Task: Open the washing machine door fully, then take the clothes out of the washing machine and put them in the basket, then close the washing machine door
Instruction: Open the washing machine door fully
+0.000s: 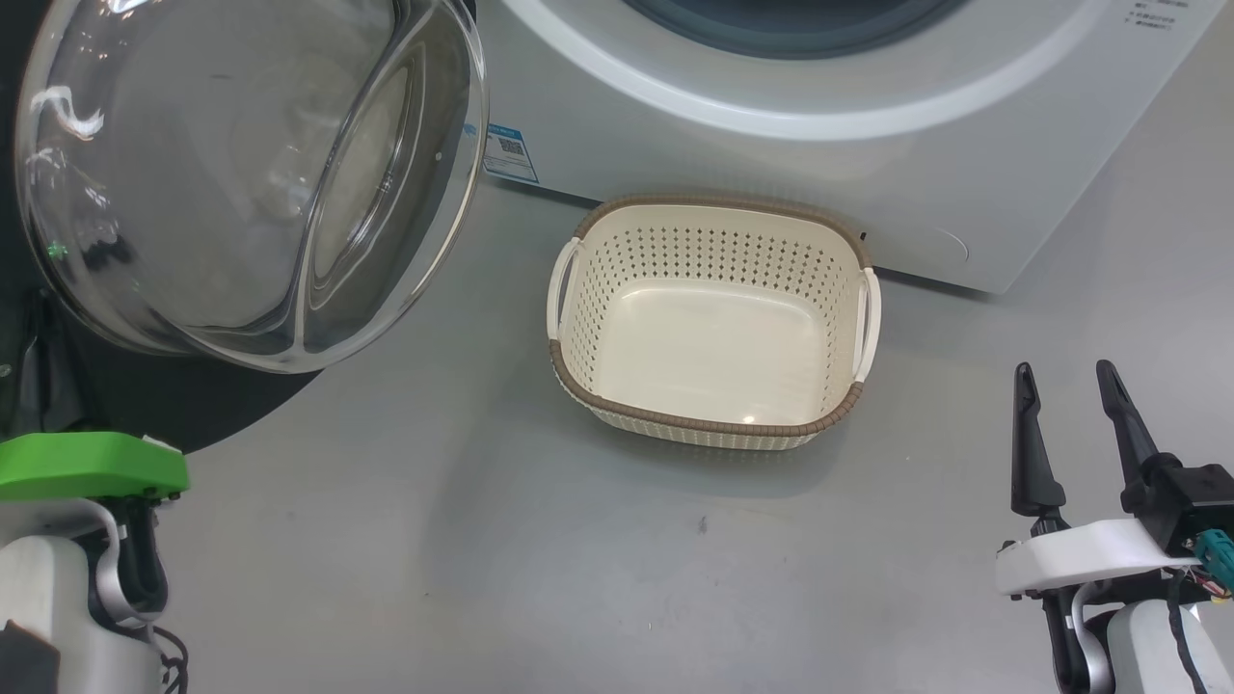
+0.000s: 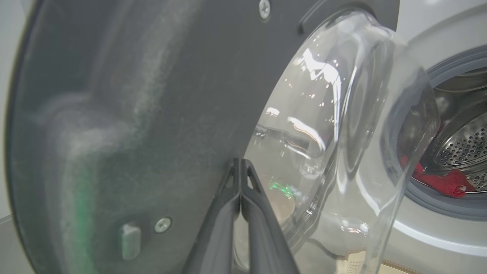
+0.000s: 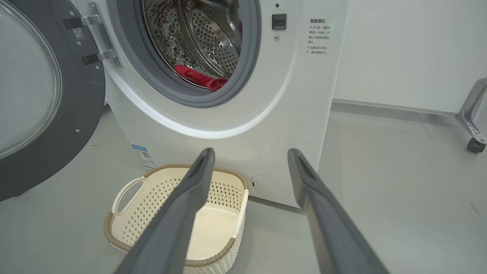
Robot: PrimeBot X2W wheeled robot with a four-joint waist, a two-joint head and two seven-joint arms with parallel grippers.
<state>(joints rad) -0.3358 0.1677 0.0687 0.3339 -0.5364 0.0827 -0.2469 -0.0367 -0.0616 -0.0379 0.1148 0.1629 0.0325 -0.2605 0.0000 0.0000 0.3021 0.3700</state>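
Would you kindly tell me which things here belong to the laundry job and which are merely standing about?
For the job: washing machine door, washing machine, red clothes in the drum, cream basket.
Just there: castor-wheeled metal frame leg, blue label sticker.

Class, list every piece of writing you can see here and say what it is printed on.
"温馨提示": heading of small printed text on the big white washing machine; lines beneath too small.
Blue label sticker on its front: too small.
White sticker on grey washing machine door: too small.
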